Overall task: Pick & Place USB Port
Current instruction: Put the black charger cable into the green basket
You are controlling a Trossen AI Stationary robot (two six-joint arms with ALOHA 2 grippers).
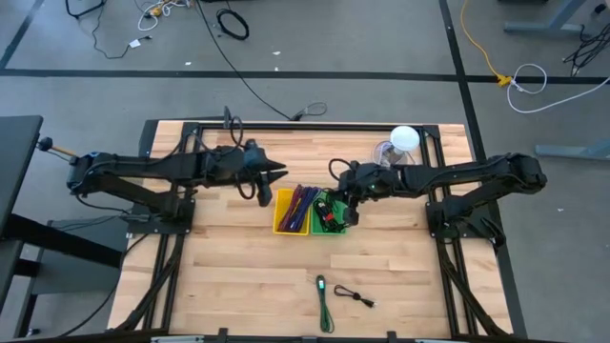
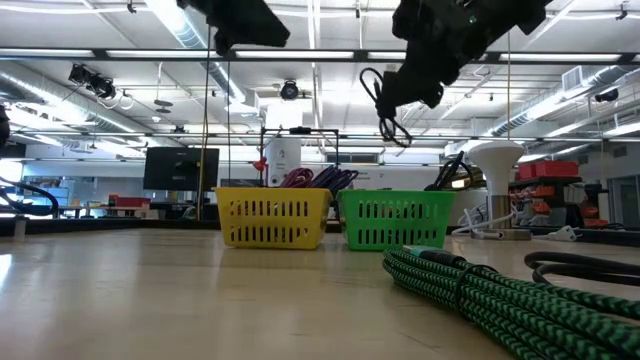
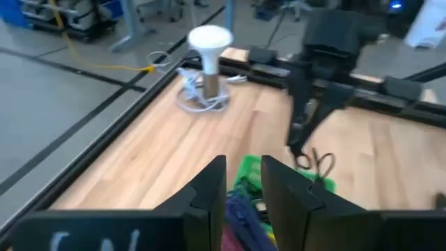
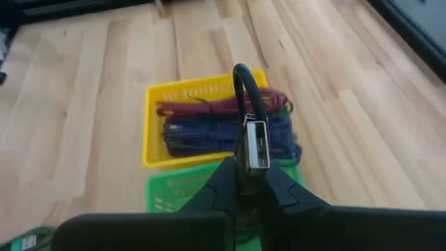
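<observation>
A black USB cable with a silver plug is in my right gripper, which is shut on it above the green basket. The yellow basket stands against the green one's left side, filled with red, purple and blue cables. Both baskets rest on the wooden table. My left gripper hovers open above the yellow basket's left side, holding nothing. A green braided cable and a second black cable lie on the table near the front edge. My right gripper pinches the cable between its two fingers just behind the silver USB plug, which sticks out past the fingertips. The fingers slant downward from the table's right. The cable is lifted clear; its loop hangs below the gripper, above the green basket.
A white lamp with a coiled white cord stands at the far right of the table. Bare wood lies to the left and right of the baskets and along the near edge around the two loose cables.
</observation>
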